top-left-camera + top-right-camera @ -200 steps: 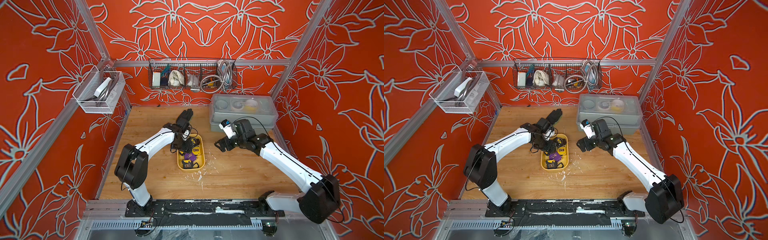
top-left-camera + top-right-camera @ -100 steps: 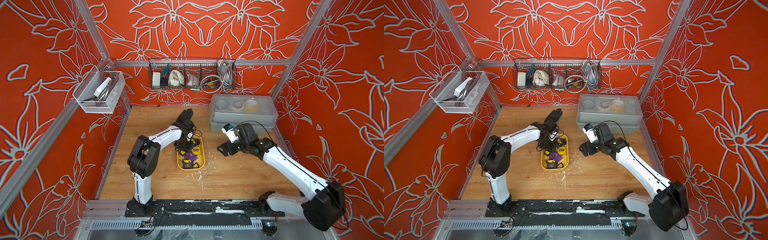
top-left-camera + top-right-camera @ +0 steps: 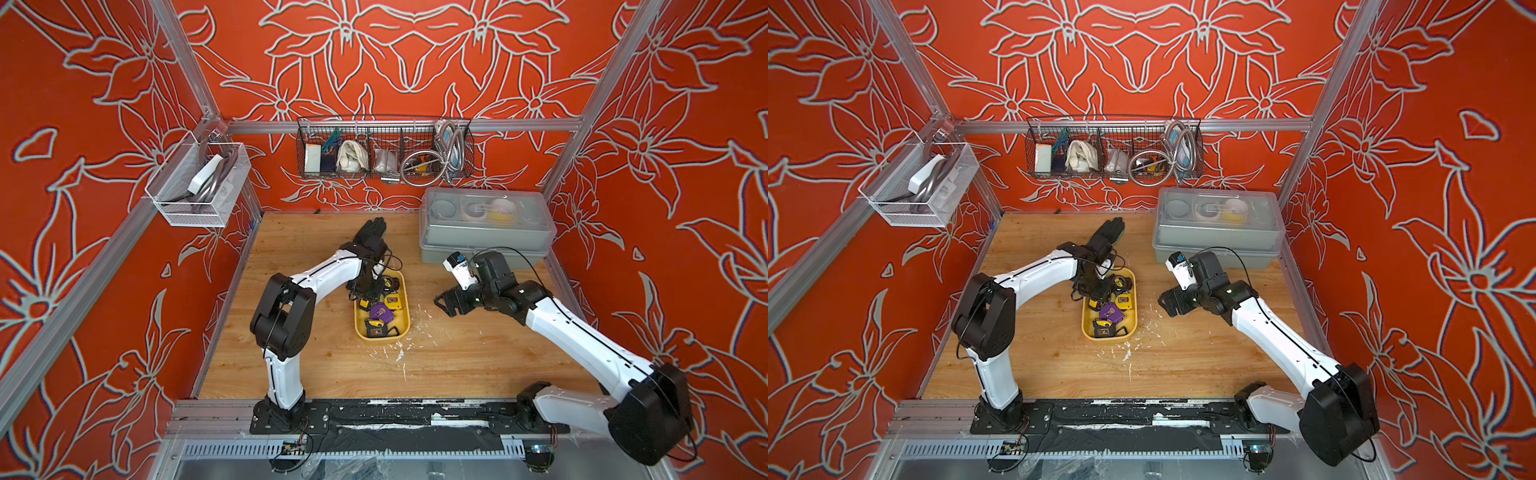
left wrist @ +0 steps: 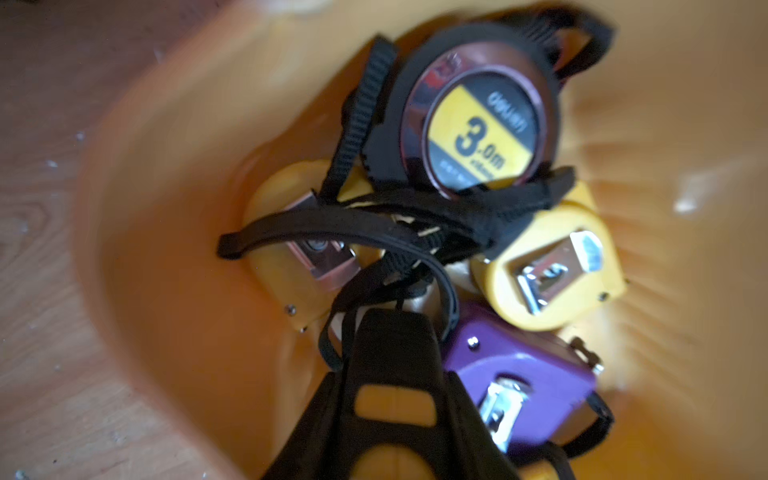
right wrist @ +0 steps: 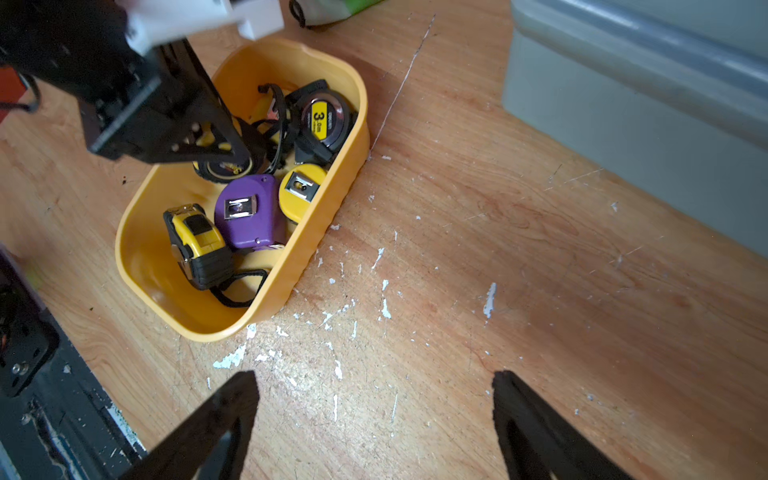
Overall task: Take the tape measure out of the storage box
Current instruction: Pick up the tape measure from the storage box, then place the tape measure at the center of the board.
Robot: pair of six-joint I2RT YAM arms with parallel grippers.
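The mustard-yellow storage box (image 3: 382, 340) (image 3: 1108, 340) (image 5: 328, 208) lies mid-table with several tape measures in it: a purple one (image 3: 382, 311) (image 5: 249, 212) (image 4: 519, 365), a round black 3 m one (image 4: 478, 133) (image 5: 322, 120), a yellow one (image 4: 552, 270) and a yellow-black one (image 5: 199, 245). Tangled black wrist straps (image 4: 374, 224) lie over them. My left gripper (image 3: 368, 296) (image 3: 1098, 297) (image 4: 392, 316) reaches down into the box's far end, shut, with a thin strap running into its tip. To the right of the box, my right gripper (image 3: 442, 305) (image 5: 374, 382) hovers open and empty over bare wood.
A grey lidded case (image 3: 486, 237) stands at the back right, behind the right arm. A black glove (image 3: 370, 232) lies beyond the box. Wire baskets (image 3: 384, 149) (image 3: 199, 183) hang on the back and left walls. White flecks dot the wood near the box.
My left gripper has closed inside the box, and that arm's elbow swung inward. My right gripper drew back slightly to the right, still open.
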